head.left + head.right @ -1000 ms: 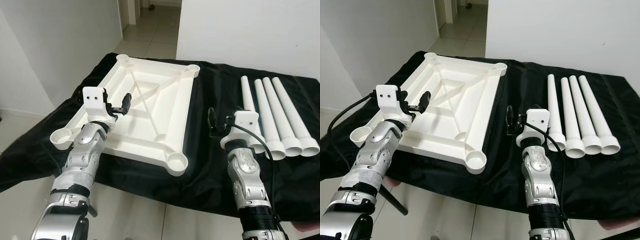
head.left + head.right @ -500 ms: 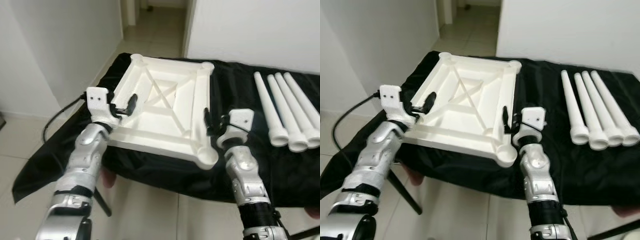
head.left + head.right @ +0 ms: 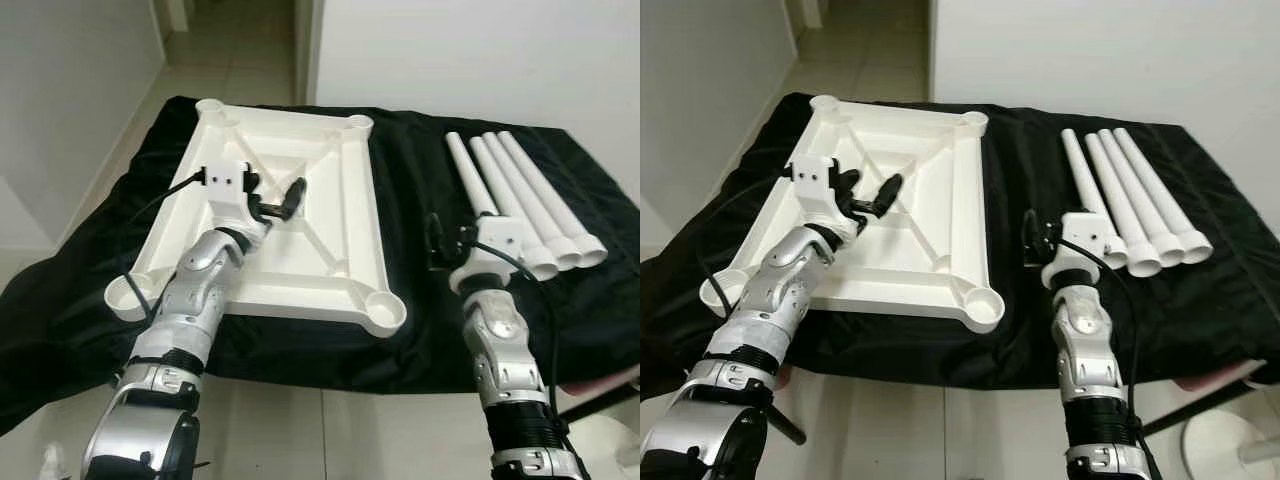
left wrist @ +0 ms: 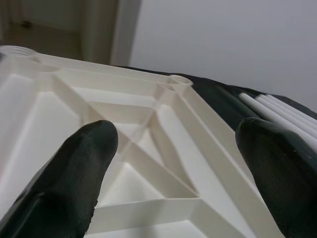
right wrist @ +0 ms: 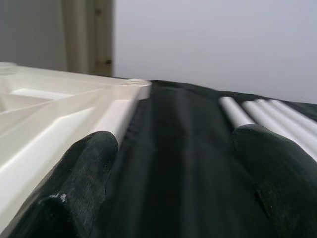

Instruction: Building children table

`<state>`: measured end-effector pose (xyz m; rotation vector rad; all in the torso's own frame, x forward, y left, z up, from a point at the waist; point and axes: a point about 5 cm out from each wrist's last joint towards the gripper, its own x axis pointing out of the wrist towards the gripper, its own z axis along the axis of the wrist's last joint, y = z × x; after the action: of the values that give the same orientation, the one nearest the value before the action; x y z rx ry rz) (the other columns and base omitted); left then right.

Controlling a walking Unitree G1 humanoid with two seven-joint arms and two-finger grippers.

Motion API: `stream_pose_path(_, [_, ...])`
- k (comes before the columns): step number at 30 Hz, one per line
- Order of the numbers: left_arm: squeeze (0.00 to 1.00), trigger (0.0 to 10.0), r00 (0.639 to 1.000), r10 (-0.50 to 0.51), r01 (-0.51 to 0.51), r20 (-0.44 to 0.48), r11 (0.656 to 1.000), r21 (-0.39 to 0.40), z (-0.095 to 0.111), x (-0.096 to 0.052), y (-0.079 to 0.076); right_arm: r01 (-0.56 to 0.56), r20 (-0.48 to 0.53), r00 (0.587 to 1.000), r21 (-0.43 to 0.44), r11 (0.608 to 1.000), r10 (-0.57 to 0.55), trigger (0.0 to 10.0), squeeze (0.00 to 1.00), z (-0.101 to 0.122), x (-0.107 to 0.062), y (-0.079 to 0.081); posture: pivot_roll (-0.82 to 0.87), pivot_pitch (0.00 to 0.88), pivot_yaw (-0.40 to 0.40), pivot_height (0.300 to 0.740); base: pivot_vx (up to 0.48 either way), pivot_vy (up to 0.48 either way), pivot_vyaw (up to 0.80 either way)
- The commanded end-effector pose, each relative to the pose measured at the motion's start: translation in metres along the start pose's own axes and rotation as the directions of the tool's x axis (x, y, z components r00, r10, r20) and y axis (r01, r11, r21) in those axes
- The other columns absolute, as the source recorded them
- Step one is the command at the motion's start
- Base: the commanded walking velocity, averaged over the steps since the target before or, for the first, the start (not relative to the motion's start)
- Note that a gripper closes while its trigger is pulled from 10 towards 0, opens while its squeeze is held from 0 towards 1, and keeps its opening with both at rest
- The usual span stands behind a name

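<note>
Both tools are open and empty: left tool [image 3: 275, 203] over the tabletop [image 3: 340, 190], right tool [image 3: 447, 243] beside the legs [image 3: 510, 195]. Risk: a nudged leg rolls off the counter's [image 3: 420, 330] right edge.

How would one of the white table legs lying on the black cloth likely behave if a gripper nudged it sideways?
The white table legs are round tubes, so one would probably roll. The flared end may curve its path. The black cloth might slow it.

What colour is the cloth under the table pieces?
Black. The cloth shows best in the left eye view.
</note>
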<state>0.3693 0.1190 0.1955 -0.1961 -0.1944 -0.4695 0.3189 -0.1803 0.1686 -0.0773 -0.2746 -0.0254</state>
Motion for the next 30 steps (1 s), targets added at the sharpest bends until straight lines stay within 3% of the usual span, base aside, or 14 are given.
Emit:
stream_pose_path(1, [0.00, 10.0, 1.000, -0.004, 0.003, 0.017, 1.000, 0.017, 0.003, 0.002, -0.002, 0.010, -0.008, 1.000, 0.002, 1.000, -0.010, 10.0, 0.00, -0.002, -0.001, -0.001, -0.03, 0.008, -0.003, 0.740, 0.000, 0.000, 0.00])
stream_pose_path(18, [0.00, 10.0, 0.999, -0.038, 0.036, 0.013, 0.993, 0.109, 0.000, -0.006, -0.006, 0.052, -0.008, 0.999, -0.007, 0.999, -0.052, 10.0, 0.00, -0.004, -0.008, -0.011, -0.03, 0.016, 0.007, 0.740, 0.000, 0.000, 0.00])
stream_pose_path(30, [0.00, 10.0, 0.999, -0.029, 0.027, 0.017, 0.997, 0.067, 0.000, -0.006, -0.008, 0.051, -0.018, 0.999, -0.016, 0.999, -0.051, 10.0, 0.00, -0.005, -0.009, -0.012, -0.03, 0.005, 0.000, 0.740, 0.000, -0.305, 0.00])
